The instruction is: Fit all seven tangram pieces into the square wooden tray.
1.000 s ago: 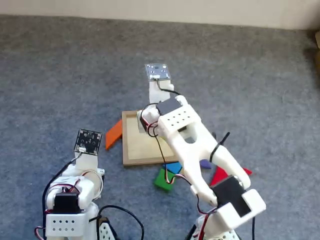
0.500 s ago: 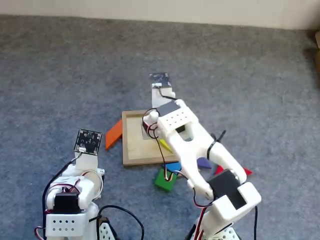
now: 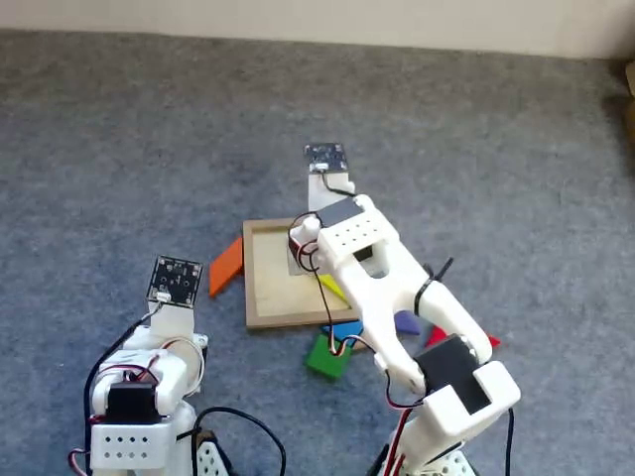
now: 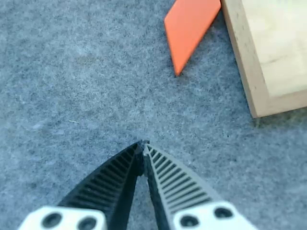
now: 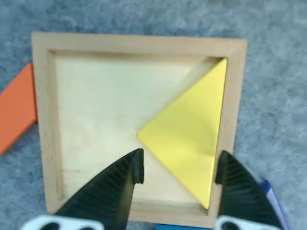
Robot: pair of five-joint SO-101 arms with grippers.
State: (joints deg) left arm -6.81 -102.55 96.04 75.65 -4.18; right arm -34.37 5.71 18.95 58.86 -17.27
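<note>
One piece of seven is in. My right gripper hangs over the square wooden tray at the centre of the high view, its jaws apart and holding nothing. The yellow triangle lies flat on the tray floor below them, its long side against one wall. A second ago that arm reached further up the frame and hid part of the tray floor. It has since drawn back a little, and a yellow edge now shows beneath it in the high view. I read this as a finished placement, with the gripper free for the next piece.

My left gripper sits at the lower left of the high view with its jaws together, empty, over bare grey carpet.

Outside the tray:
- The orange piece lies just beside the tray's left rim.
- The green piece and the blue piece lie just below the lower rim.
- The purple piece and the red piece lie to the lower right, partly under the arm.

I count five pieces on the carpet and cannot find the seventh. The orange piece is nearest my idle left arm.
</note>
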